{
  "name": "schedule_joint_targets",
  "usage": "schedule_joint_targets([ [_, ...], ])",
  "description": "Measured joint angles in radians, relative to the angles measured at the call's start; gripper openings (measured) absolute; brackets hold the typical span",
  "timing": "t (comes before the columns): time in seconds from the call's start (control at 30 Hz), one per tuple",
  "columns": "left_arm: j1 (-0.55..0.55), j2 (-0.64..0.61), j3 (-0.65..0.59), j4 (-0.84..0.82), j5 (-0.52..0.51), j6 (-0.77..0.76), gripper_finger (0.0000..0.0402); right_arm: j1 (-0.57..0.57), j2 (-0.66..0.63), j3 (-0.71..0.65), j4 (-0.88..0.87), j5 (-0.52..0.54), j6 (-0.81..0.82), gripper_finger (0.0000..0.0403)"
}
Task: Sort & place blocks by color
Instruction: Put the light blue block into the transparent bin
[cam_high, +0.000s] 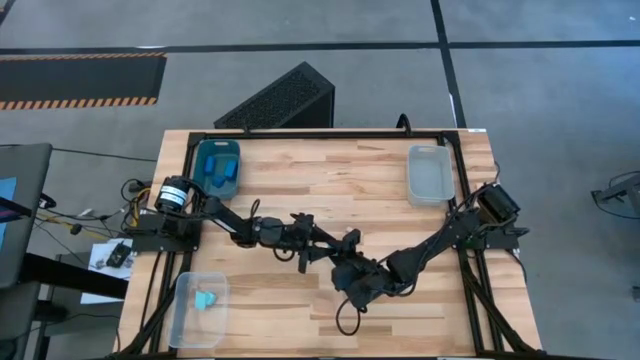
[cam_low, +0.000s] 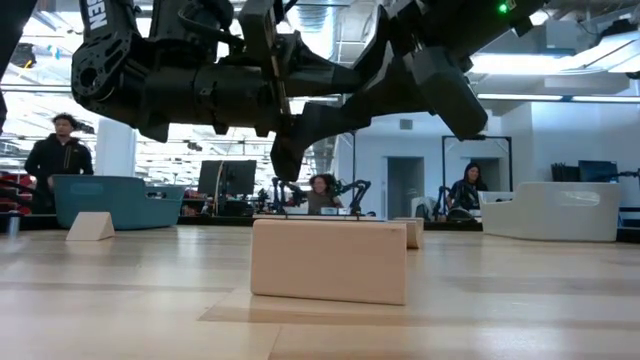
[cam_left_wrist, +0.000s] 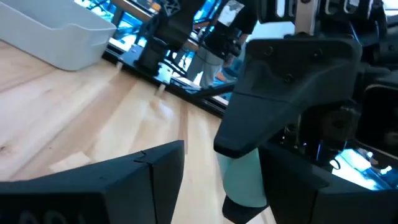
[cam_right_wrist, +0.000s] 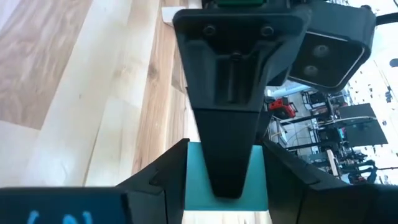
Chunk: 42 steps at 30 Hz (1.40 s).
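2 grippers meet mid-table. The right gripper (cam_high: 352, 270) is clamped on a light cyan block (cam_right_wrist: 194, 179), which sits snug between its fingers well above the wood. The left gripper (cam_high: 318, 250) reaches around the same block with its fingers apart; from its wrist we see bare table between one finger and the block. 1 more cyan block (cam_high: 207, 299) lies in the near-left clear bin (cam_high: 184, 322). 2 tan wood blocks (cam_low: 330, 260) and a tan wedge (cam_low: 90, 226) are on the table.
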Motion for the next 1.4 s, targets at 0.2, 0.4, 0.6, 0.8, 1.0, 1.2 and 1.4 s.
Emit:
schedule_joint_targets([
  [0.2, -0.002, 0.000, 0.000, 0.006, -0.028, -0.009, 0.0140, -0.001, 0.000, 0.000, -0.003, 0.001, -0.009, 0.0181],
  [0.4, 0.000, 0.000, 0.017, -0.003, 0.043, 0.012, 0.0042, -0.001, 0.000, -0.001, 0.001, 0.008, -0.015, 0.0188],
  [0.6, 0.014, -0.009, 0.001, -0.036, 0.069, 0.026, 0.0041, -0.009, 0.000, -0.001, 0.010, -0.017, 0.017, 0.0207],
  [0.8, 0.011, -0.106, -0.037, -0.396, -0.070, 0.028, 0.0049, -0.019, -0.004, 0.003, 0.021, 0.002, -0.002, 0.0237],
  [1.0, -0.097, -0.273, -0.055, -0.844, -0.390, 0.012, 0.0043, -0.113, -0.040, 0.001, 0.052, -0.035, 0.051, 0.0244],
  [1.2, -0.273, -0.441, -0.052, -1.276, -0.613, -0.207, 0.0047, -0.244, -0.057, 0.001, 0.118, -0.346, 0.179, 0.0244],
  [1.4, -0.511, -0.621, -0.050, -1.564, -0.584, -0.468, 0.0043, -0.329, -0.031, 0.000, 0.215, -0.610, 0.352, 0.0244],
])
